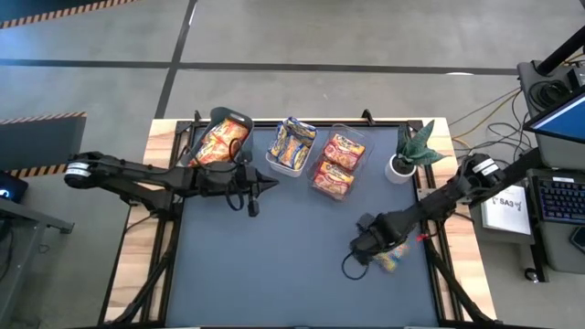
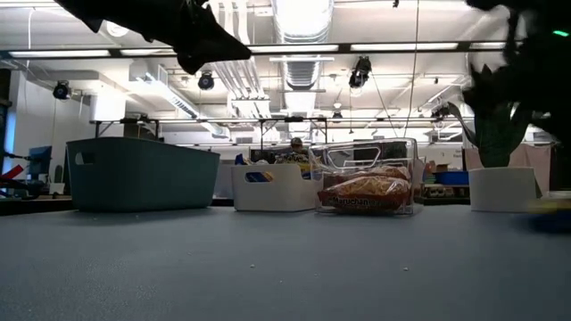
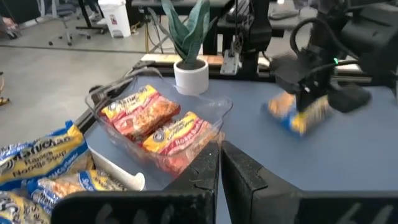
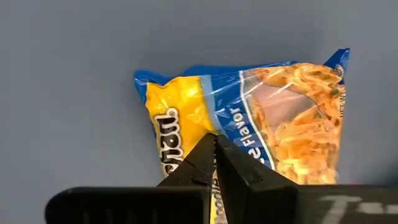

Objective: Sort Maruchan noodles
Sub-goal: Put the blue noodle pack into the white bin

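Observation:
One blue-and-yellow Maruchan packet [image 4: 249, 118] is in my right gripper [image 4: 215, 142], over the right near part of the table [image 1: 274, 274]; it also shows in the high view, packet [image 1: 391, 262]. My left gripper [image 1: 271, 185] is shut and holds nothing; it hovers just near of the bins, pointing right. Orange-red packets [image 1: 219, 143] lie in the grey-green bin [image 1: 239, 119]. Blue-and-yellow packets [image 1: 292, 143] fill the white bin [image 1: 271, 161]. Yellow-and-red packets [image 1: 336, 164] lie in the clear bin [image 1: 364, 142]. My right gripper pinches the blue-and-yellow packet between its two fingers at the yellow printed part [image 4: 186, 124], near the middle of its face. The fingers come from above, pointing almost straight down. In the left wrist view the packet [image 3: 297, 114] hangs tilted under the fingers; whether it is clear of the table I cannot tell.
A plant in a white pot [image 1: 407, 157] stands at the far right, just right of the clear bin. The three bins sit in a row along the far edge. Bare dark table spreads across the middle and the near side. A laptop and gear stand beyond the right edge.

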Robot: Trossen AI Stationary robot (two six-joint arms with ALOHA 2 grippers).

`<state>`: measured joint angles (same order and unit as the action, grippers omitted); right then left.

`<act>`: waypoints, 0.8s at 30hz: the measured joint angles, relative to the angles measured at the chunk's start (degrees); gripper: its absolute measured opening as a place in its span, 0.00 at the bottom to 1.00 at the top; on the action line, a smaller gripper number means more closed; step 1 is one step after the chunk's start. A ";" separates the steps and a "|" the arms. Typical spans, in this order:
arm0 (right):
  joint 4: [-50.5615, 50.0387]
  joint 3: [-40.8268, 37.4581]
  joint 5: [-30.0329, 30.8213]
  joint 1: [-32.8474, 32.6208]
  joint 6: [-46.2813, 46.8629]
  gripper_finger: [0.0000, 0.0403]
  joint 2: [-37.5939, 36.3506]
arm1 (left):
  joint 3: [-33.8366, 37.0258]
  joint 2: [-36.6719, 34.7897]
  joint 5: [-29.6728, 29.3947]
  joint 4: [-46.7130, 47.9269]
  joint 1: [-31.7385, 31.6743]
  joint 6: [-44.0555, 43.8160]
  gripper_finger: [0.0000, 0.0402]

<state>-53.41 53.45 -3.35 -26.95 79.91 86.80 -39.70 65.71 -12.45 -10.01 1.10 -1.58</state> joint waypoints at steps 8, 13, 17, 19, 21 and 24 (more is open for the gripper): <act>11.85 9.97 31.64 0.66 -16.40 0.02 -1.89 | -0.02 0.62 0.00 -2.94 0.00 -0.02 0.00; 8.59 13.44 31.06 1.21 -21.56 0.02 -4.39 | -0.04 2.18 2.55 -2.10 0.02 -0.49 0.00; 8.42 11.05 27.29 1.06 -20.53 0.02 -6.46 | -0.02 5.35 8.63 -2.11 0.29 -0.85 0.00; 8.54 8.68 26.88 1.11 -19.16 0.02 -7.46 | -0.02 7.73 9.05 -2.83 0.81 -1.77 0.00; 8.80 5.68 26.86 1.14 -17.74 0.02 -8.85 | -0.02 10.26 9.05 -5.17 1.41 -2.13 0.00; 9.40 0.59 24.69 1.89 -16.27 0.02 -10.90 | -0.03 14.38 9.05 -11.49 2.26 -2.29 0.00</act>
<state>-44.01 54.04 21.34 -25.06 63.65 75.91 -39.74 80.09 -3.40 -21.50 3.36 -3.87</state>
